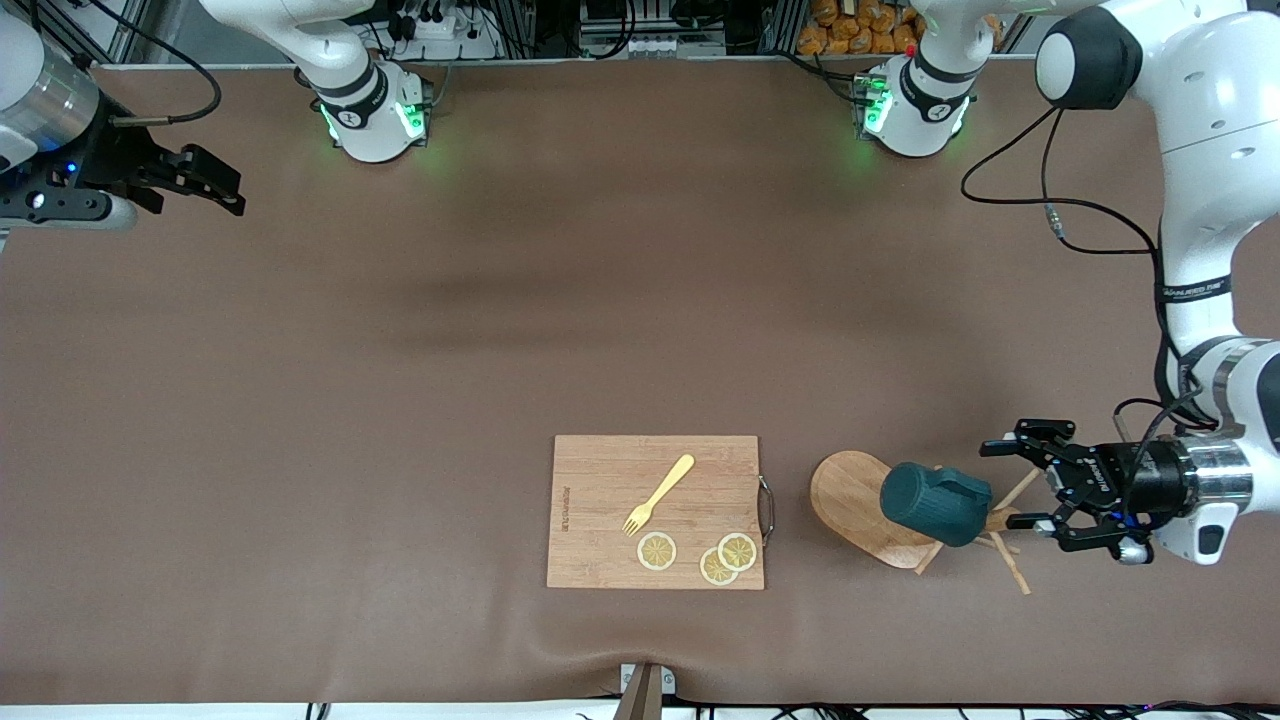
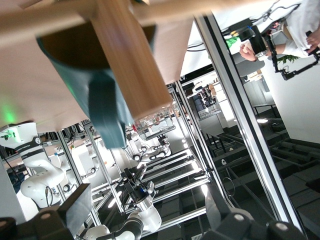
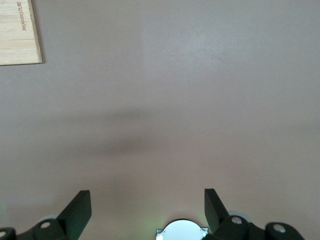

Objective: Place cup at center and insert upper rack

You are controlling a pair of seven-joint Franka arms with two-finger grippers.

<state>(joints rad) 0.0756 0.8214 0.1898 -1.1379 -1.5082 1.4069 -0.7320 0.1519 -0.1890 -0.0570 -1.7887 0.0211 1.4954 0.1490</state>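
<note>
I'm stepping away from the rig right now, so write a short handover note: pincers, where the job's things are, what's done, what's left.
Left pincer: open, holding nothing, higher than the pegs of the upper rack.
Right pincer: open and empty, waiting above the right arm's end of the table.
Upper rack: on the table beside the cutting board, toward the left arm's end; it stands upright.
Cup: hanging on a peg of the rack.
Done: the cup is hung on the rack.
Left: only the left arm to draw back.
</note>
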